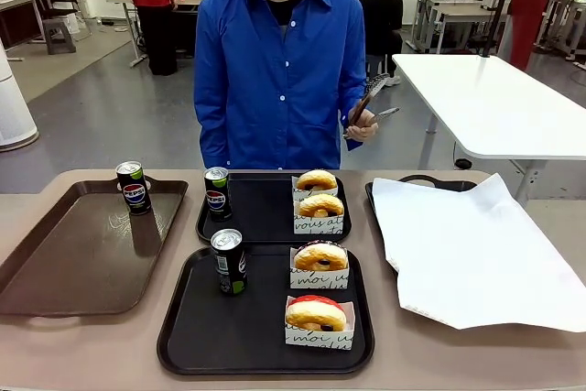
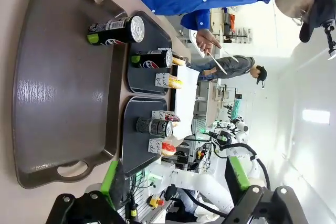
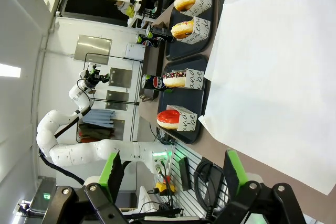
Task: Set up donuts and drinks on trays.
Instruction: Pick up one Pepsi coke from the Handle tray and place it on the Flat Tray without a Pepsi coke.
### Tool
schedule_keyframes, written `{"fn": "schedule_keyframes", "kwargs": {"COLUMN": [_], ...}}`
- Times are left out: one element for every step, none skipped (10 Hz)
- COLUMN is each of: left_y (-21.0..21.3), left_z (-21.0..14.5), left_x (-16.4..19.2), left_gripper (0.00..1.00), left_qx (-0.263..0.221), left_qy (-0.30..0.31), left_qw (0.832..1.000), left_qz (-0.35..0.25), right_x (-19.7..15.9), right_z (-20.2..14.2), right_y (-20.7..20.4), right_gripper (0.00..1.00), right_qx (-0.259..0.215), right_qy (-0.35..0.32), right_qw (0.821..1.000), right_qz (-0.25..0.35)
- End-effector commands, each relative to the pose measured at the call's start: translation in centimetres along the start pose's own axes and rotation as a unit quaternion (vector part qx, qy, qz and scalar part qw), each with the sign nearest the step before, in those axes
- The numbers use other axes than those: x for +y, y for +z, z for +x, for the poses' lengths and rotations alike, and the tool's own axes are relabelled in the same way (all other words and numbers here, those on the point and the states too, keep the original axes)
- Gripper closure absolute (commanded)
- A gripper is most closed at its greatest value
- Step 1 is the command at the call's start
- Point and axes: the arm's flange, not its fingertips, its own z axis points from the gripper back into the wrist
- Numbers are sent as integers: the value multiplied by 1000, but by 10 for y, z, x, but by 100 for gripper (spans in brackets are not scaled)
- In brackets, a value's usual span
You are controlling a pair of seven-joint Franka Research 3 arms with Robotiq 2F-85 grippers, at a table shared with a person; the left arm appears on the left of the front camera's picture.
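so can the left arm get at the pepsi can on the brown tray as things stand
Probably yes. The Pepsi can stands alone at the far end of the brown tray, on the robot's left, with nothing beside or over it. The left gripper is open and holds nothing.

two black trays [image 1: 183, 336] lie one behind the other, each with two boxed donuts [image 1: 317, 315] along its right edge and an upright can [image 1: 228, 262] at its left edge.
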Motion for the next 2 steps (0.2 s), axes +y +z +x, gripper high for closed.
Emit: {"fn": "schedule_keyframes", "kwargs": {"left_y": [1,1], "left_z": [-4,-4], "left_x": [-2,-2], "left_gripper": [0,0], "left_qx": [-1,-1], "left_qy": [-1,-1], "left_qw": [1000,1000], "left_qz": [-3,-3], "right_x": [0,0], "right_z": [0,0], "right_y": [-1,-1], "right_gripper": [0,0], "right_qx": [-3,-3], "right_qy": [7,7], "right_qw": [1000,1000], "right_qz": [6,6]}}
